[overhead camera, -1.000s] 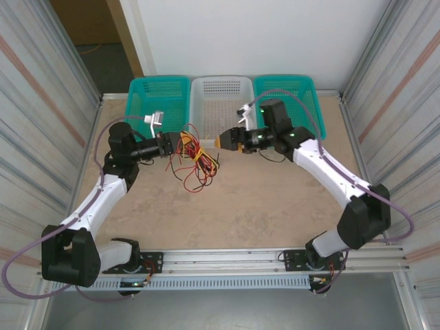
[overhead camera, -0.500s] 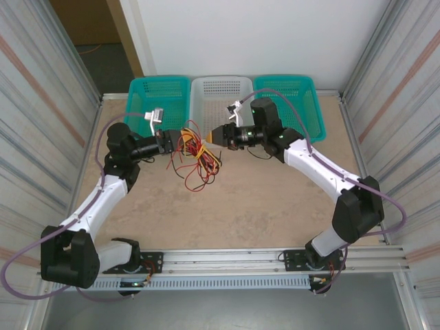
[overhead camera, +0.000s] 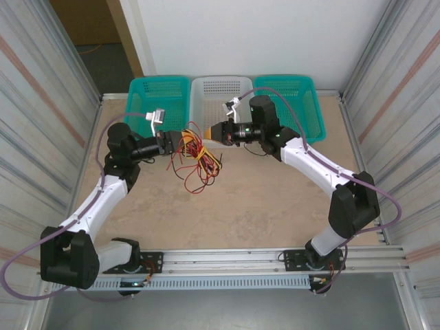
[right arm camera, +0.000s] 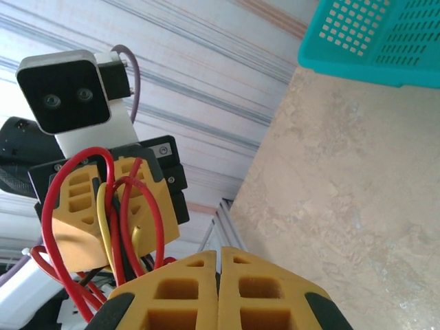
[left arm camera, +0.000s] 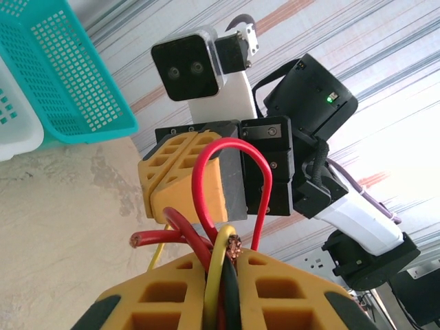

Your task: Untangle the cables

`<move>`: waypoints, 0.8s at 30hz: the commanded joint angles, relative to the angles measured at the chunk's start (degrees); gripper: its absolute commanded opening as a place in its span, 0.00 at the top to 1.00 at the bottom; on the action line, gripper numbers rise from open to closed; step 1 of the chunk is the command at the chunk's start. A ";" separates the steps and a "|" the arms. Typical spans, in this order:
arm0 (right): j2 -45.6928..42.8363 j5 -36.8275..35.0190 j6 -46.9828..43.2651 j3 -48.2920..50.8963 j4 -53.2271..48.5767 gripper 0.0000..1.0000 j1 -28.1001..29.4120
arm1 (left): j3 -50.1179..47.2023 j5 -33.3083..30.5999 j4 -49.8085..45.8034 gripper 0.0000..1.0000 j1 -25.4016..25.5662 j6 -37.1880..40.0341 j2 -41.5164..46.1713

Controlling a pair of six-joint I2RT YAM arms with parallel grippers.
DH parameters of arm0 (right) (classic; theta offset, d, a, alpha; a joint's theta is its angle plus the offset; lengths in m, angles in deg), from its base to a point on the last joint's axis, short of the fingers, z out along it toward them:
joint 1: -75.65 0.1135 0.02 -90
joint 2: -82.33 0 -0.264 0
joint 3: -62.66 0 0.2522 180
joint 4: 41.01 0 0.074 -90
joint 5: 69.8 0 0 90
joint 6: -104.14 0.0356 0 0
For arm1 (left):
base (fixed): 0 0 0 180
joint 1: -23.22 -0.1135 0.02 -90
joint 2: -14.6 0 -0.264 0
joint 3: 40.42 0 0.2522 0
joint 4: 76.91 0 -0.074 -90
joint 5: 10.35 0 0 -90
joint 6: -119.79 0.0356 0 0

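The cables (overhead camera: 197, 163) are a tangle of thin red, yellow and black wires hanging over the tabletop left of centre. My left gripper (overhead camera: 177, 142) is shut on the bunch. In the left wrist view, red, yellow and black strands (left arm camera: 221, 240) are pinched between its yellow fingers (left arm camera: 165, 295), and a red loop rises above them. My right gripper (overhead camera: 210, 133) faces it from the right, close to the bundle, with its jaws pressed together and nothing between them (right arm camera: 220, 256). In the right wrist view the held wires (right arm camera: 103, 220) sit just beyond its fingertips.
Three baskets line the far edge: a teal one (overhead camera: 158, 93), a white one (overhead camera: 220, 93) and another teal one (overhead camera: 292, 93). Corrugated walls close in both sides. The beige table (overhead camera: 261, 206) lies open in front of the arms.
My right gripper has moved slightly left, still right beside the held bundle. The left gripper has stayed in place, still holding the cables.
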 commanded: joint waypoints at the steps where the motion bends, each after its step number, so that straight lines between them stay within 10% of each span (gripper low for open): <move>1: 0.73 -0.66 3.51 2.17 5.07 1.00 -0.70 | 5.04 0.83 5.42 1.00 1.50 -1.31 1.29; 6: 4.56 -1.57 9.32 2.86 13.43 1.00 0.47 | 7.58 -7.34 8.60 1.00 5.81 -0.79 2.23; 12: 6.45 -5.04 22.08 10.59 29.61 1.00 2.33 | 6.71 -43.26 1.11 1.00 3.47 7.94 10.35; 17: 2.23 -9.96 27.11 20.69 38.20 1.00 4.12 | 6.63 -57.78 -5.90 1.00 3.36 13.84 9.18; 24: -19.59 -17.10 4.62 12.72 1.04 1.00 -1.02 | 3.37 -66.09 -24.31 1.00 4.09 22.97 9.24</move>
